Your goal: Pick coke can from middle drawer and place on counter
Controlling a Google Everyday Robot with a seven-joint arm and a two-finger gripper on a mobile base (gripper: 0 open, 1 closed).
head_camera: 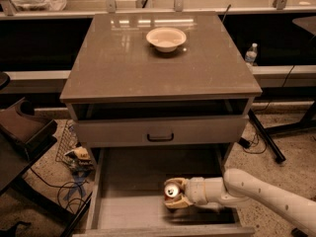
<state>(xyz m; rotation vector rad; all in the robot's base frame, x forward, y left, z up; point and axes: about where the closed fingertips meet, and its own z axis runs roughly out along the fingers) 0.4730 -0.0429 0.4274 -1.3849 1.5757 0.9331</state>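
The coke can, red with a silver top, stands in the open middle drawer near its front right. My gripper reaches in from the right on a white arm, with one finger behind the can and one in front of it, close around it. The counter is the glossy grey-brown top of the cabinet above.
A cream bowl sits on the counter near the back. A drawer front with a black handle is above the open drawer. A water bottle stands on a ledge at the right. Cables and clutter lie on the floor at the left.
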